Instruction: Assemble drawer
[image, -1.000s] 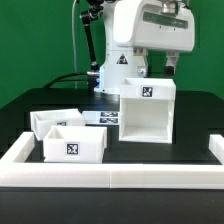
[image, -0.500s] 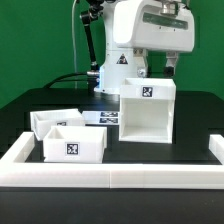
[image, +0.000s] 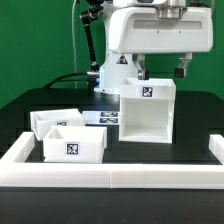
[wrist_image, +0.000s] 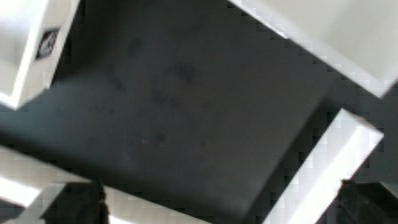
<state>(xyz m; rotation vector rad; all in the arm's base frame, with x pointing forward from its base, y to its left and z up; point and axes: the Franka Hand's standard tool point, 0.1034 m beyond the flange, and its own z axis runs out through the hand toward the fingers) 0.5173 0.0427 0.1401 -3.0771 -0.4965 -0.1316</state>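
Drawer, unassembled. Housing (image: 147, 118): right of centre, upright, long axis vertical, tag facing near. Trays, two, at left, apart from housing, open tops up: near tray (image: 72, 147), far tray (image: 52, 120). Gripper (wrist_image: 217, 205): fingers spread, empty, above table nearer than housing. Change: arm just turned; nothing taken, so joining probably not begun.

Bench (image: 196, 118) is lying bare toward the exterior view's right of the housing (image: 148, 120); trays (image: 72, 146) are blocking the other side.
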